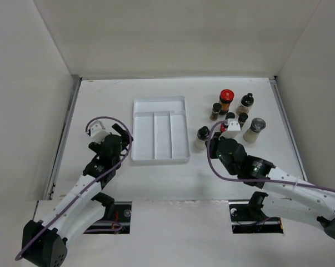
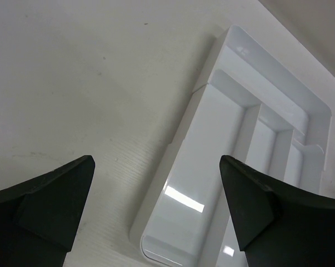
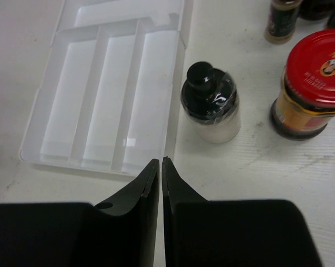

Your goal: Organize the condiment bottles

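Note:
The condiment bottles stand in a cluster right of the white tray (image 1: pixel 160 129). Among them are a red-capped jar (image 1: pixel 226 99), a grey-capped pale bottle (image 1: pixel 255 129), a black-capped clear bottle (image 1: pixel 245 103), tiny dark ones (image 1: pixel 215 111) and a black-capped pale bottle (image 1: pixel 202 137). My right gripper (image 3: pixel 160 161) is shut and holds nothing. It hovers by the tray's near right corner, just short of the black-capped pale bottle (image 3: pixel 210 103), with the red-capped jar (image 3: pixel 314 83) further right. My left gripper (image 2: pixel 156 160) is open wide over the tray's left edge (image 2: pixel 173 167), empty.
The tray (image 3: pixel 106 94) has three long compartments and one cross compartment, all holding nothing. White walls close in the table on the left, back and right. A second red cap (image 1: pixel 224 127) shows partly behind my right wrist.

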Controlling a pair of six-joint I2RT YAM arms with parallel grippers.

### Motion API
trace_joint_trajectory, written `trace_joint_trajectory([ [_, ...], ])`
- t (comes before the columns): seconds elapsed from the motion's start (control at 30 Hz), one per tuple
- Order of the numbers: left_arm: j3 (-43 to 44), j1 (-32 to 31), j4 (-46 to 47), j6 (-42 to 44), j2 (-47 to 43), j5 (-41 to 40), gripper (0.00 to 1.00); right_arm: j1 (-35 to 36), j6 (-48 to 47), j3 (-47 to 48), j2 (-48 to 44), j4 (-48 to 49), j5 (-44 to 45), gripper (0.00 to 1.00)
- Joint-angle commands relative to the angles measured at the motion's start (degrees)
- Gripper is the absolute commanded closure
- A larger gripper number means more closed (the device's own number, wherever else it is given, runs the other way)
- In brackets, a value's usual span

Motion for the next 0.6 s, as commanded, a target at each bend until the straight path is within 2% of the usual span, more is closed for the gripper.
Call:
trace_joint_trajectory([
  [0.0, -0.5, -0.2, 4.1, 0.3, -1.3, -2.2, 0.00, -2.9, -1.1, 4.2, 1.3, -5.9, 2.3, 0.86],
  [0.03, 0.3, -0.1, 3.6, 0.5, -1.3, -1.7, 0.00, -3.7, -0.8, 4.7, 2.0, -6.7, 2.2, 0.84],
  [0.07, 1.0, -0.4, 2.5, 0.2, -1.5, -0.8, 0.00, -4.3, -0.8, 5.1, 2.7, -6.8, 2.2, 0.78],
  [0.2, -0.8, -1.2, 5.2, -1.2, -3.6, 1.9, 0.00, -6.4, -2.1, 7.0, 5.6, -5.4, 1.4, 0.42],
  [0.23, -1.6, -0.7, 6.0, -0.9, -4.5, 2.5, 0.16, -6.3, -2.6, 7.9, 6.7, -5.3, 1.0, 0.36],
  [0.3, -1.7, 0.2, 5.5, -0.2, -6.0, 3.0, 0.66, -6.5, -3.5, 9.1, 8.7, -4.8, 1.0, 0.27],
  [0.33, -1.5, 0.4, 4.8, 0.2, -6.1, 3.4, 0.79, -6.6, -3.9, 9.5, 9.6, -4.4, 1.0, 0.24],
  [0.37, -0.9, 0.8, 4.0, 0.2, -6.1, 4.1, 0.87, -6.6, -4.2, 9.5, 10.3, -4.1, 0.9, 0.21],
  [0.47, 0.1, 1.4, 4.4, 0.5, -3.8, 5.4, 0.87, -7.8, -4.7, 10.0, 12.6, -3.6, 0.8, 0.15],
  [0.57, -1.6, 1.7, 7.0, 0.6, -3.0, 6.3, 0.71, -7.9, -5.7, 10.2, 15.2, -2.0, 0.5, 0.12],
])
